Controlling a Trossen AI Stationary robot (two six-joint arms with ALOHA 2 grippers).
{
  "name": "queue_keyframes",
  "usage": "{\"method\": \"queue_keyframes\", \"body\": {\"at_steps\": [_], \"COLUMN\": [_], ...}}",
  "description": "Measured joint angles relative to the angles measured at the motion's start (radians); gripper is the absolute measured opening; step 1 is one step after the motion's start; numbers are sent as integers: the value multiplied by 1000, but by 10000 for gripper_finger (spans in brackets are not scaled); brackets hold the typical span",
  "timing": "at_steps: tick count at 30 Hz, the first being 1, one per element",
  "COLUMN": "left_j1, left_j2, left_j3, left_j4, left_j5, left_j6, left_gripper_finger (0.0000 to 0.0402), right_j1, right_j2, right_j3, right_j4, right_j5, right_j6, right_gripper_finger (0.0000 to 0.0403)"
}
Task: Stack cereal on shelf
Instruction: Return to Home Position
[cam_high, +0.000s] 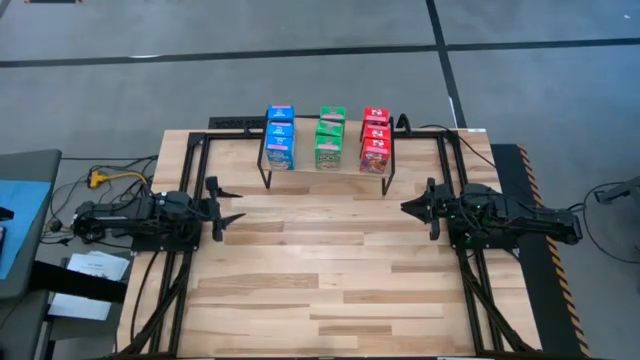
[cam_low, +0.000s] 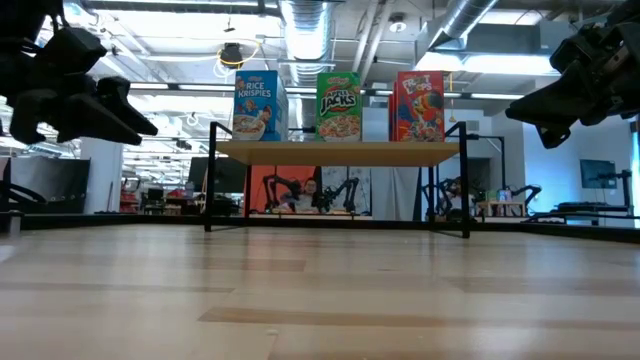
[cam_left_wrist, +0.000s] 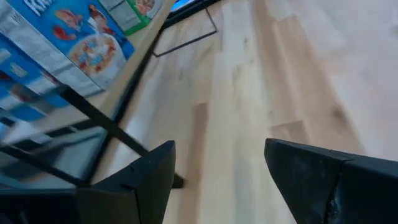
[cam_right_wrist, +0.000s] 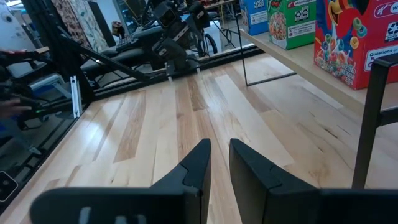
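The cereal sits on the shelf (cam_low: 340, 152) at the upper centre of the high view, sorted by colour into three files running front to back: blue Rice Krispies boxes (cam_high: 280, 138) at left, green Apple Jacks boxes (cam_high: 330, 138) in the middle, red Froot Loops boxes (cam_high: 375, 138) at right, likely so each brand faces forward. Stacking looks finished. The left claw (cam_high: 240, 204) hovers at mid-left, spread wide and empty; the right claw (cam_high: 405, 207) hovers at mid-right, fingers nearly together, empty. Both stand well apart from the shelf legs, with bare desk (cam_high: 320, 290) between them and open room to retract sideways
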Motion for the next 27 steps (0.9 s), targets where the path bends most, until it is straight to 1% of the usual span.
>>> {"method": "queue_keyframes", "body": {"at_steps": [2,4,6,9,11,13,20,23,27], "left_j1": [0,0,0,0,0,0,0,0,0], "left_j2": [0,0,0,0,0,0,0,-1,0], "left_j3": [0,0,0,-1,-3,-3,-2,-15,-83], "left_j4": [1,0,2,9,59,159,532,601,643], "left_j5": [-16,-18,-45,-56,-28,27,212,234,234], "left_j6": [66,108,143,113,46,7,-25,-32,-66], "left_gripper_finger": [238,238,238,238,238,238,238,238,238], "right_j1": [0,0,0,0,0,0,0,0,0], "right_j2": [0,0,0,0,0,0,0,0,0], "right_j3": [0,0,0,0,0,0,0,0,0], "right_j4": [0,0,0,0,0,0,0,0,0], "right_j5": [0,0,0,0,0,0,0,0,0], "right_j6": [0,0,0,0,0,0,0,0,0], "right_gripper_finger": [82,82,82,82,82,82,82,82,82]}}
